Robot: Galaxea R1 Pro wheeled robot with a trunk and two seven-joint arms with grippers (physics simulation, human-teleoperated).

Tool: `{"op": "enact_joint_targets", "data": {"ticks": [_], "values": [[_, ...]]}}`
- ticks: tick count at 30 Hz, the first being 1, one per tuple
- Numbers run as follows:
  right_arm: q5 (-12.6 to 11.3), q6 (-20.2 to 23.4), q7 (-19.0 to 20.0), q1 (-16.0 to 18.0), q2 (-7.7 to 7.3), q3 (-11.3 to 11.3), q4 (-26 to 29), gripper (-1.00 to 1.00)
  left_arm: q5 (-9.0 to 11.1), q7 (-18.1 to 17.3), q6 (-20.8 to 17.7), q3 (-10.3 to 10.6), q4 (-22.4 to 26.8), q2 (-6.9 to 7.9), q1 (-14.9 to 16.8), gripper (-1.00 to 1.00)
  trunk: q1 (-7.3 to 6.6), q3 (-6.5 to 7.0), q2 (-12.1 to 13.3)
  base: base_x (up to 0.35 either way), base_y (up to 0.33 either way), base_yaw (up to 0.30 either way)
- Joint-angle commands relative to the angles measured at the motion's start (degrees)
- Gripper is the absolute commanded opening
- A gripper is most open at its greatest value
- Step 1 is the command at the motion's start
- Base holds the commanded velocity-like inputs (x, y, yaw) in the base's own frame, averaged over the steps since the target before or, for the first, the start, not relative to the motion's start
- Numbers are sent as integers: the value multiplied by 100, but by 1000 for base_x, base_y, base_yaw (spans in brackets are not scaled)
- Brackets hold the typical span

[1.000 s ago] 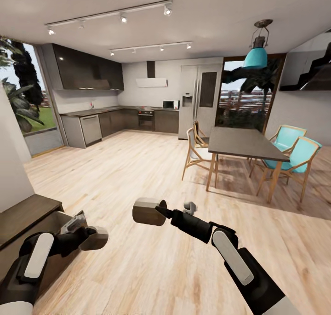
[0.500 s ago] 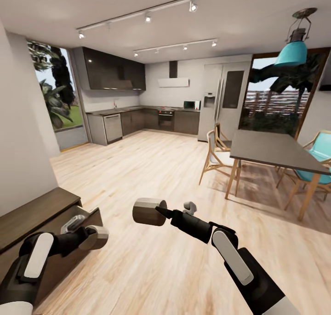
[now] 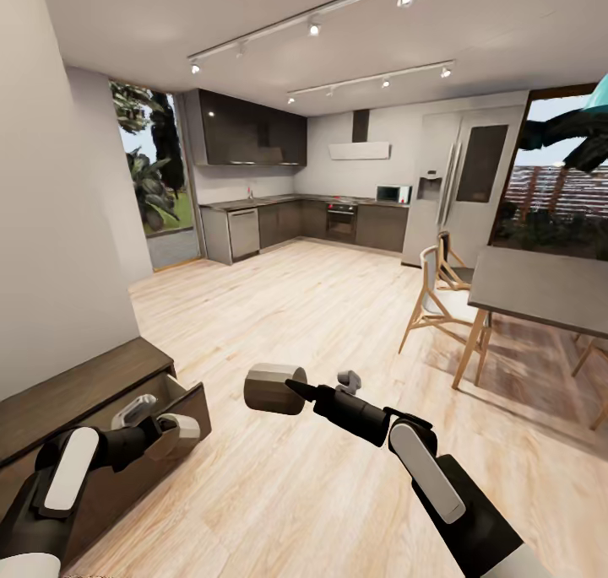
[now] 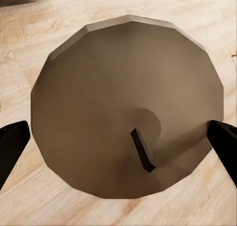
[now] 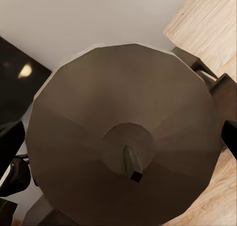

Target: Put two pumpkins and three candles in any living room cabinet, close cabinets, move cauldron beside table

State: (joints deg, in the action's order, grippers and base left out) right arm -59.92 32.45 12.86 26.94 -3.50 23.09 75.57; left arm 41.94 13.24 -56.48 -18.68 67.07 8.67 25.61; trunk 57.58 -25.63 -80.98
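Each of my grippers holds a candle. My left gripper (image 3: 176, 436) is shut on a tan candle (image 3: 184, 440) just in front of the dark-brown cabinet (image 3: 76, 390), whose drawer (image 3: 191, 402) stands pulled open. In the left wrist view this candle (image 4: 123, 87) shows its wick, with dark fingertips (image 4: 11, 146) at both sides. My right gripper (image 3: 280, 389) is shut on a second candle (image 3: 267, 387), held out above the floor. The right wrist view looks onto that candle (image 5: 113, 117) end-on. No pumpkins, cauldron or coffee table are in view.
A pale wall (image 3: 51, 224) rises behind the cabinet on the left. A dark dining table (image 3: 540, 287) and wooden chairs (image 3: 439, 301) stand at the right. Grey kitchen cupboards (image 3: 279, 224) and a fridge (image 3: 460, 181) line the far wall. Wood floor (image 3: 295, 308) stretches between.
The whole view has swung leftward, so the kitchen and dining table slid right and more of the cabinet with its open drawer shows. Both arms keep their pose and their candles.
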Motion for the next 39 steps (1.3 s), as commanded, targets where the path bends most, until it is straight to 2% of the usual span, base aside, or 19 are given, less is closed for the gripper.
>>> {"op": "enact_joint_targets", "data": {"ticks": [1,22,29,39], "values": [[-46,16,6,4,-5,2,3,-100,68,56,-20,-4,3,-3,6,-100,2,-6,-4,212,-167,290],[-46,16,6,4,-10,2,1,-100,86,46,-29,-6,6,-7,6,-100,2,-6,-4,17,-14,291],[-46,16,6,4,-10,2,1,-100,72,47,-29,-4,8,-64,6,-100,2,-6,-4,12,0,290],[-46,16,6,4,-10,2,1,-100,69,47,-29,-4,8,-67,6,-100,2,-6,-4,263,-74,290]]}}
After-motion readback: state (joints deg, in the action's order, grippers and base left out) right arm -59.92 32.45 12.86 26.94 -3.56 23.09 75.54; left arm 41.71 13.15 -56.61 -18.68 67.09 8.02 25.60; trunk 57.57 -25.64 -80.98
